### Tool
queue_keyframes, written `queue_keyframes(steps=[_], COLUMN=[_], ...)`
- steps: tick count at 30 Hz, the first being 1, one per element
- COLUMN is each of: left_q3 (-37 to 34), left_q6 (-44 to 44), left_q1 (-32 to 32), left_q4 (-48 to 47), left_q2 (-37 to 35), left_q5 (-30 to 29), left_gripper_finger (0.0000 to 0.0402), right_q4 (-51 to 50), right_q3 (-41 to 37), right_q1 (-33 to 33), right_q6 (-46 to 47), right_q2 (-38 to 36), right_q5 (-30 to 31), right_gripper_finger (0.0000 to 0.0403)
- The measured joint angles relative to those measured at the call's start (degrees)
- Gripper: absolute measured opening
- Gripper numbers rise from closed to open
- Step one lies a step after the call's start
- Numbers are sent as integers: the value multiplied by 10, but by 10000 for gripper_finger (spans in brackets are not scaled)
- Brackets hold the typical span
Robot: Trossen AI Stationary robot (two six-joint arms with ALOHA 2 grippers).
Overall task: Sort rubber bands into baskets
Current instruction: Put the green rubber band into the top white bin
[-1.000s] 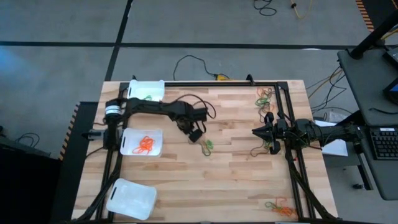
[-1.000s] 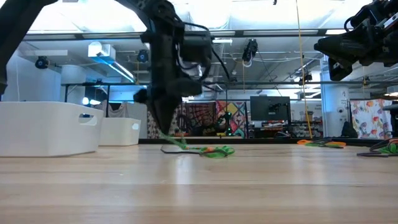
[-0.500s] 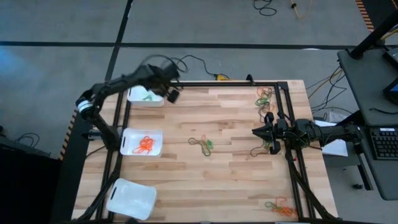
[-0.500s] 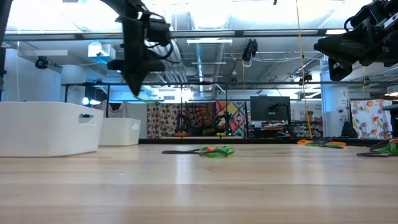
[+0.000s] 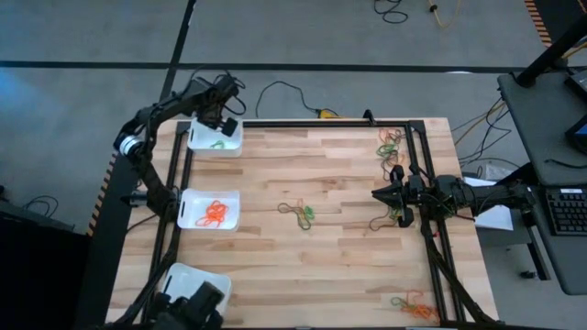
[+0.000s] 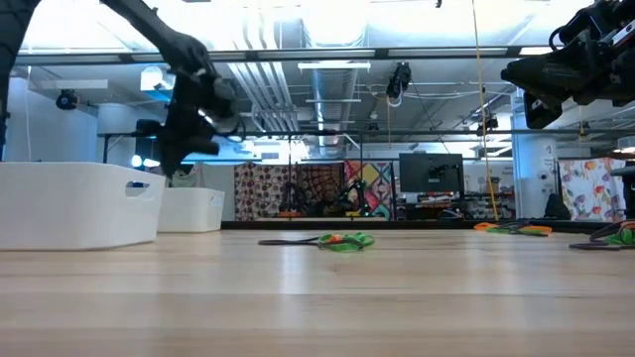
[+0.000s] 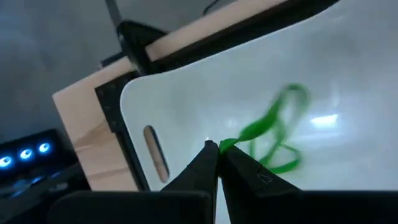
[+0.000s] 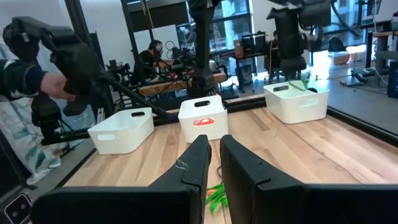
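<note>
Green rubber band (image 7: 270, 134) pinched between shut left fingers (image 7: 205, 163).

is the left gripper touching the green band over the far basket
Touching. The left wrist view shows the left gripper shut, its fingertips pinching one end of the green rubber band, which hangs above the white basket.

Wooden table (image 5: 339, 183) with black frame.
Holds three white baskets (image 5: 210, 209) along left edge; loose rubber bands (image 5: 300, 213) mid-table and along right edge.

near basket (image 5: 193, 295) partly hidden
</note>
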Motion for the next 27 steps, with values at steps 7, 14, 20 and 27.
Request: queue_keyframes(steps=[7,14,20,27], left_q3=[-44,-51,-48,-22], left_q6=[7,8,41,34], left_q1=[6,6,6,5], left_q4=[23,38,22,-14], left_q2=[29,26,26,22], left_q5=[-11,-52,-51,-48], left_gripper_finger=[0,12,72,165], right_q4=[0,0,0,0], right_q3=[0,0,0,0], right_q1=[0,0,0,0], right_q6=[0,0,0,0], right_q2=[0,0,0,0], right_q5=[0,0,0,0], right_gripper_finger=[34,34,34,34])
